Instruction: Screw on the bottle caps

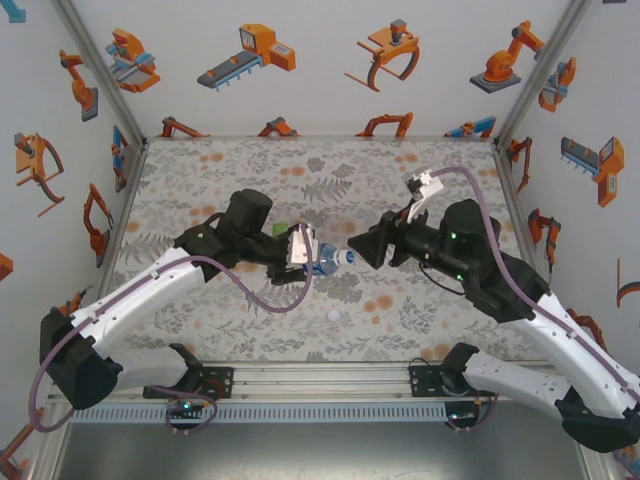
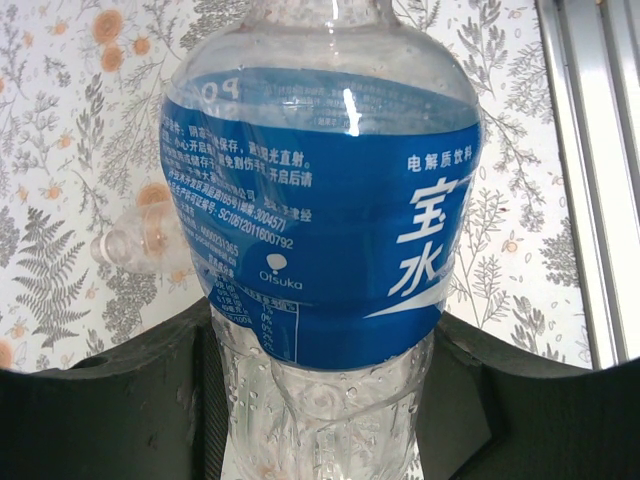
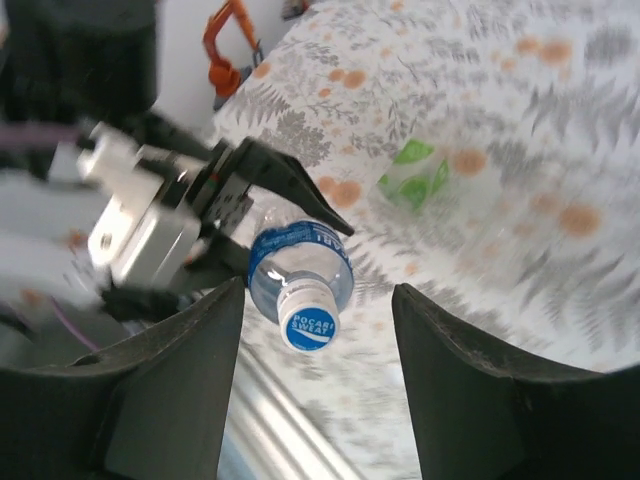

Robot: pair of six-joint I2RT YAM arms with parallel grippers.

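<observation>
From the top camera, the blue-labelled bottle (image 1: 325,260) was seen near the middle of the floral mat (image 1: 330,180), held sideways in the left gripper (image 1: 310,256), whose fingers were clamped on its body. Its capped end was pointed at the right gripper (image 1: 356,249), set just beside it. A loose white cap (image 1: 333,315) was seen on the mat nearer the arm bases, and a green-tinted bottle (image 1: 277,229) was glimpsed just behind the left gripper. In the left wrist camera, the blue-labelled bottle (image 2: 320,230) was shown pinched low down between the dark fingers (image 2: 110,400). A clear bottle (image 2: 130,242) was seen lying on the mat beyond it, and a metal rail (image 2: 590,180) at the right edge. In the right wrist camera, the right gripper's fingers (image 3: 170,400) were spread apart. The bottle's cap (image 3: 308,322) was seated on the neck between them and touched by neither. The green-tinted bottle (image 3: 413,178) was seen lying on the mat beyond.
</observation>
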